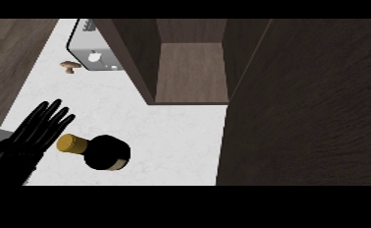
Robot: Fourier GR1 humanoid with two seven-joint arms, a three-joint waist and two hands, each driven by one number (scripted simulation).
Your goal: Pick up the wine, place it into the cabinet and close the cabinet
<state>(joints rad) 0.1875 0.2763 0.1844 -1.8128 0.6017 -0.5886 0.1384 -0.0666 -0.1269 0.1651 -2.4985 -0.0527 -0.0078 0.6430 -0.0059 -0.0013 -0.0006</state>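
Note:
The wine bottle [101, 152], black with a gold cap, stands on the white counter [174, 133] at the lower left. My left hand [35, 129] is at the view's left edge, just left of the bottle's cap, with its fingers straight and spread; it holds nothing. The dark wooden cabinet [192, 72] stands open at the upper middle, its inner shelf bare. Its open door [297, 104] fills the right side of the view. My right hand does not show.
A small brown mushroom [70, 66] lies on the counter at the upper left. Beside it stands a grey appliance [94, 50] against the cabinet's left wall. A dark wood surface [22, 55] borders the counter on the left.

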